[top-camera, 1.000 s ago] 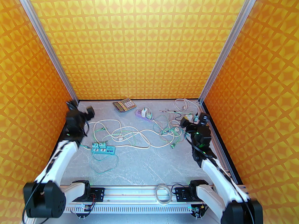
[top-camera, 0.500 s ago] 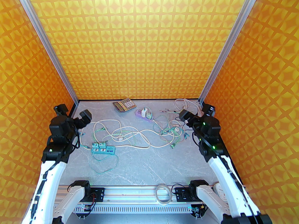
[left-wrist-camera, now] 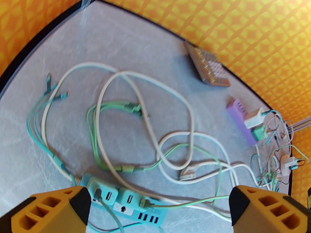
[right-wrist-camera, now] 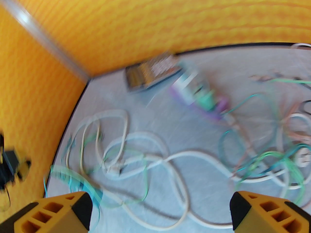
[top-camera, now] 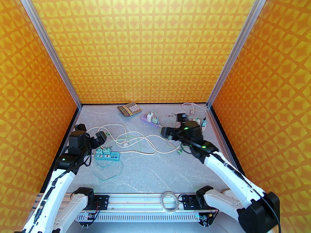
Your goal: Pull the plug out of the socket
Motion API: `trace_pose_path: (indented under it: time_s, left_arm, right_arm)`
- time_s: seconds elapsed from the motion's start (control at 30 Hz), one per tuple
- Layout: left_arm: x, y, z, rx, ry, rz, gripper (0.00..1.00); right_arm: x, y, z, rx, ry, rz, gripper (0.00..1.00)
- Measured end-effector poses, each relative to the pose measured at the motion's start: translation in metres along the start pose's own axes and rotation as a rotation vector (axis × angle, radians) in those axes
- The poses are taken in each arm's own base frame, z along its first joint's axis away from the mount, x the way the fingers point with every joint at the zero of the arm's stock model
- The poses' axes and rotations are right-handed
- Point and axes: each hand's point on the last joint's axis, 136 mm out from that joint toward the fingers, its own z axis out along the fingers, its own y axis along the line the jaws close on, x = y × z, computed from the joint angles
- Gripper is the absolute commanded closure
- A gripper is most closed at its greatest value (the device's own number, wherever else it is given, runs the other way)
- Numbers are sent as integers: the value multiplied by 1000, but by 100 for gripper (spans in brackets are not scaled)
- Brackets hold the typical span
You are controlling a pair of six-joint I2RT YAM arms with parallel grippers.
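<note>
Two teal plugs (top-camera: 102,151) sit in the left end of the teal power strip (top-camera: 114,157), whose long axis runs left to right on the bench (top-camera: 150,176). The left end effector (top-camera: 91,134), released and empty, hovers just beyond them, nearer than the right end effector (top-camera: 174,124), also released, near the purple strip (top-camera: 144,118).

The left gripper (left-wrist-camera: 159,204) hangs over the grey table (left-wrist-camera: 116,40), its yellow fingers (left-wrist-camera: 48,212) spread wide. Just ahead of it, between the fingertips, lies a teal power strip (left-wrist-camera: 150,216) with two teal plugs (left-wrist-camera: 103,190) seated in it side by side. Beyond the strip a white cable (left-wrist-camera: 192,125) and a thin green cable (left-wrist-camera: 91,127) loop over each other. Far ahead and to the right, a calculator (left-wrist-camera: 209,67) lies near the wall. Nearer, on the right, a purple power strip (left-wrist-camera: 239,120) carries a white adapter (left-wrist-camera: 254,121) and a teal adapter (left-wrist-camera: 260,132).
</note>
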Motion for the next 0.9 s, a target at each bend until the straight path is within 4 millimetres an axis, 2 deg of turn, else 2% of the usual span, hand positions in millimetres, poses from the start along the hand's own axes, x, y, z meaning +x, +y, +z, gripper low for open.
trace_pose_path:
  time_s: [0.1,0.23,0.3,0.37,0.47,0.6,0.67,0.9]
  left_arm:
    - [8,7,5,-34,38,-11,1]
    - [8,20,2,-111,40,-23,1]
    - [0,22,-3,-145,24,-23,1]
    - [-10,24,-9,-167,2,-30,1]
    - [-24,29,-18,-200,-35,-51,1]
    - [-31,38,-25,-238,-54,-65,1]
    - [-30,42,-28,-251,-52,-64,1]
    - [-26,46,-36,-266,-41,-43,1]
  right_arm:
    - [18,38,19,-55,71,-116,2]
    - [43,101,35,-158,133,-297,2]
    - [57,129,40,-214,156,-370,1]
    - [69,153,49,-260,180,-421,11]
    - [89,181,68,-315,213,-487,17]
    - [121,204,95,-352,270,-572,27]
    - [136,212,112,-364,295,-610,35]
    - [166,216,162,-369,355,-703,39]
